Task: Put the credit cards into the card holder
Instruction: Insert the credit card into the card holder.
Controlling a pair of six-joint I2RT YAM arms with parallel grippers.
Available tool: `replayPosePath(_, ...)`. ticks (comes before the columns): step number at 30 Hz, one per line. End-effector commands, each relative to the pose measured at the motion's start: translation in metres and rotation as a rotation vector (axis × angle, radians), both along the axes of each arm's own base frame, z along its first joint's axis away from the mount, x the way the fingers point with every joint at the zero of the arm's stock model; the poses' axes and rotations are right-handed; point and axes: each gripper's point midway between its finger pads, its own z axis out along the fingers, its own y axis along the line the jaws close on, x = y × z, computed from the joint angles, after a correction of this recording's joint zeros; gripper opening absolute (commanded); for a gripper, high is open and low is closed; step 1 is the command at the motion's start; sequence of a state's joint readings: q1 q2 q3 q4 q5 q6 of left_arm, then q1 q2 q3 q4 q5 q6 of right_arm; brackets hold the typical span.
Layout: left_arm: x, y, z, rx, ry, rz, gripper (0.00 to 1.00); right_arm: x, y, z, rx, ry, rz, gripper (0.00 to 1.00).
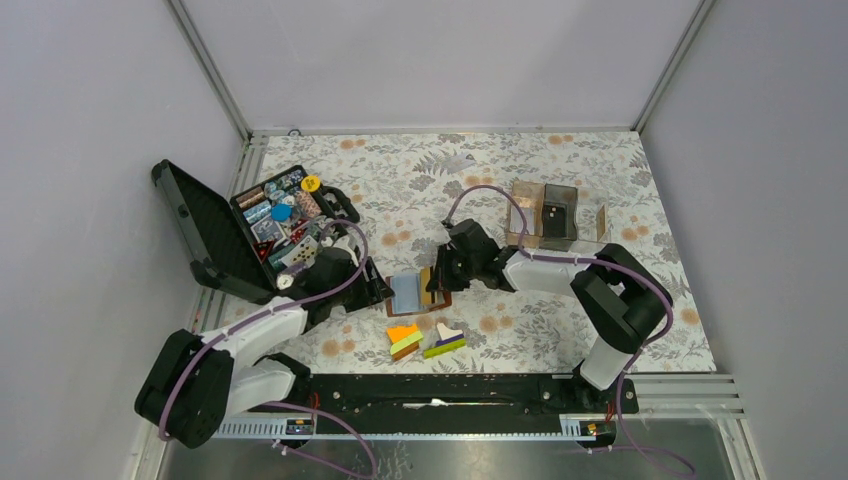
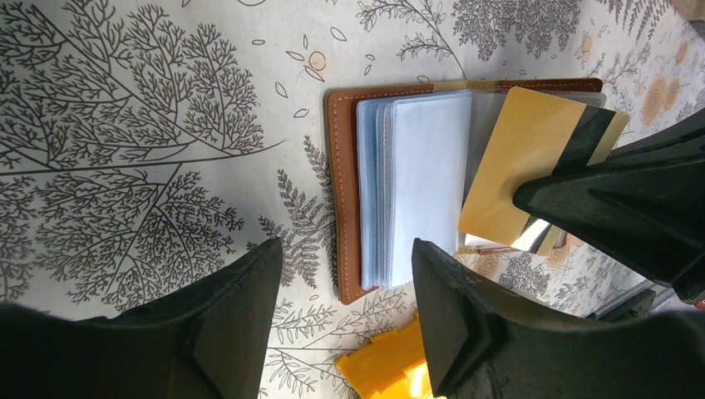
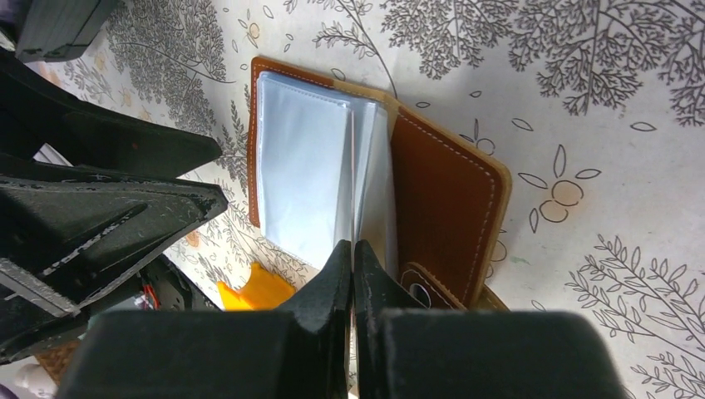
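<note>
The brown leather card holder [image 1: 415, 292] lies open on the floral table, its clear inner sleeves fanned up [image 2: 420, 179] [image 3: 303, 179]; its snap tab [image 3: 420, 291] shows at the near right. My right gripper [image 1: 437, 280] [image 3: 353, 245] is shut on a tan credit card with a dark stripe [image 2: 532, 158] and holds it tilted over the holder's right half, against the sleeves. In the right wrist view the card is edge-on and barely visible. My left gripper [image 1: 375, 290] [image 2: 345, 249] is open and empty, just off the holder's left edge. I see no other credit cards.
Orange, green and purple blocks [image 1: 420, 340] lie just in front of the holder; the orange one also shows in the left wrist view [image 2: 387, 366]. An open black tool case [image 1: 215, 235] stands at the left. Clear and brown compartment boxes [image 1: 548, 212] stand at the back right.
</note>
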State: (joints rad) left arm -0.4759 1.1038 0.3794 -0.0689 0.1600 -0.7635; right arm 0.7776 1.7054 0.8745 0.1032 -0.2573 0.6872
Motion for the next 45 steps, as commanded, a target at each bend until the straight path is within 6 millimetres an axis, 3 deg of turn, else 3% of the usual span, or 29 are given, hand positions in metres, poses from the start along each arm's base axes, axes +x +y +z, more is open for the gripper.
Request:
replayPosePath(1,0.023,-0.01,0.017,-0.03,-0.09,-0.003,0.6,0.005,0.003,0.008,0.084,0.02,-0.044,0.0)
replayPosePath(19,0.021,-0.005,-0.002,0.015,-0.053,0.003,0.47,0.003,0.01,0.006,0.193,0.083,-0.084,0.0)
replayPosePath(29,0.021,-0.004,-0.004,0.021,-0.051,-0.001,0.44,0.0,0.005,-0.007,0.167,0.094,-0.098,0.0)
replayPosePath(45,0.022,-0.004,-0.007,0.03,-0.045,-0.001,0.4,0.004,-0.003,-0.01,0.13,0.068,-0.13,0.0)
